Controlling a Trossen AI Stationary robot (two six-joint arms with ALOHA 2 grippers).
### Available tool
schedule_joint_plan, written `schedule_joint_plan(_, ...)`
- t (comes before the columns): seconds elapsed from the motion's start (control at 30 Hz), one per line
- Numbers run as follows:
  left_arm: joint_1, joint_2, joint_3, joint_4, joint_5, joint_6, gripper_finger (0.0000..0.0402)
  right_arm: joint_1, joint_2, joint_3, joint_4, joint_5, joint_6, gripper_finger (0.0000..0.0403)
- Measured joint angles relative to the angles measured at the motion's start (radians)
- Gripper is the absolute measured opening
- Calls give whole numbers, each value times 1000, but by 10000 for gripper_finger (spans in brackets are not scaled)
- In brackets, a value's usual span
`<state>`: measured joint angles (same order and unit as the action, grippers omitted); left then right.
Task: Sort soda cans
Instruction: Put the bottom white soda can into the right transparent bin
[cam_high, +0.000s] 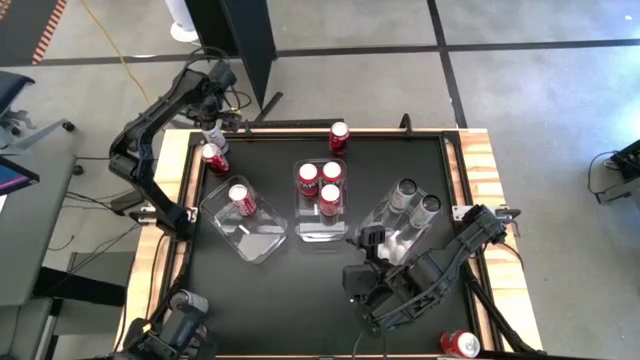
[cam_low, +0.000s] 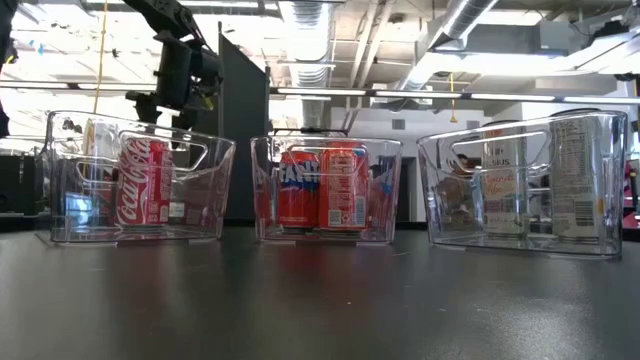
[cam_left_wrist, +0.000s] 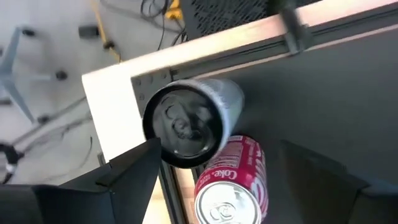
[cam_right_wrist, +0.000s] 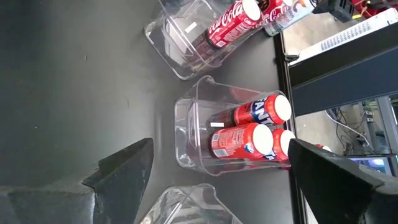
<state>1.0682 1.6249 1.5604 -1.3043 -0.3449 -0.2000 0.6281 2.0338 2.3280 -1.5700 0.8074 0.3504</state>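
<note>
Right gripper (cam_high: 372, 237), lower centre, is waiting with fingers spread and empty. A red can (cam_high: 459, 344) is standing inside the bench (cam_high: 300, 290) edge, lower right. Three clear plastic bins are holding sorted cans: one red "Coca-Cola" can (cam_high: 242, 199) left, three red "Fanta" cans (cam_high: 331, 197) centre, two silver-grey cans (cam_high: 417, 199) right. Upper left, the left gripper (cam_high: 212, 128), fingers spread, is hovering over a silver can (cam_left_wrist: 193, 121) beside a red "Coke" can (cam_left_wrist: 231, 183). A red can (cam_high: 339, 136) at top is also awaiting sorting.
</note>
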Motion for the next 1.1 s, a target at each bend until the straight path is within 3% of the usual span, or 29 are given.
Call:
schedule_joint_plan(0.33,-59,-103,0,60,55,116,355,-30,0,0,0,1,0,388)
schedule_joint_plan(0.5,-136,-196,0,93,-1,48,356,-42,0,0,-1,10,-1,388)
schedule_joint_plan(0.73,-330,-350,-11,96,-115,-73,355,-103,-4,0,-1,67,-18,388)
schedule_joint_plan(0.93,-518,-482,-157,109,-166,-193,355,-196,-5,0,30,55,-118,388)
schedule_joint_plan(1.1,-657,-597,-295,109,-212,-287,354,-250,-9,0,102,-20,-240,388)
